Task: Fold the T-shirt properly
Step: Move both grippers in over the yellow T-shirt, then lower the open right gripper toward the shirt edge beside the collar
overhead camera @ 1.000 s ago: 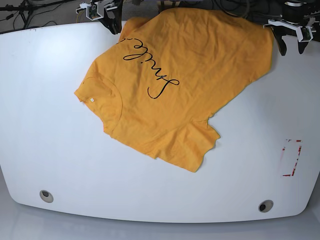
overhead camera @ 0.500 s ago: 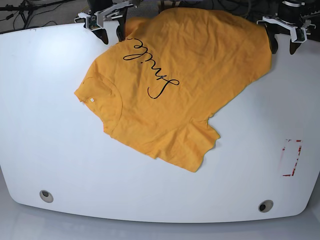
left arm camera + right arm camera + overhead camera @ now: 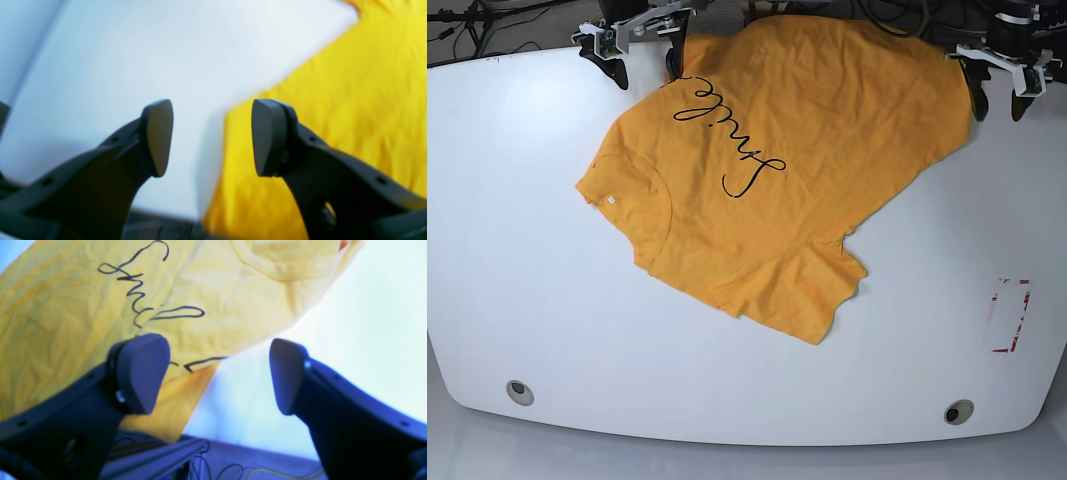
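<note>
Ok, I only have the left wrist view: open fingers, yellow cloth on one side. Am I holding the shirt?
Observer: No. In the base view the left gripper hangs open beside the T-shirt, at its far edge, gripping nothing.
Operator: And the other arm?
Observer: The right gripper is open too, near the sleeve at the table's far rim.
Operator: Which way does the shirt lie?
Observer: Print up, with the collar towards the right arm's side.
</note>
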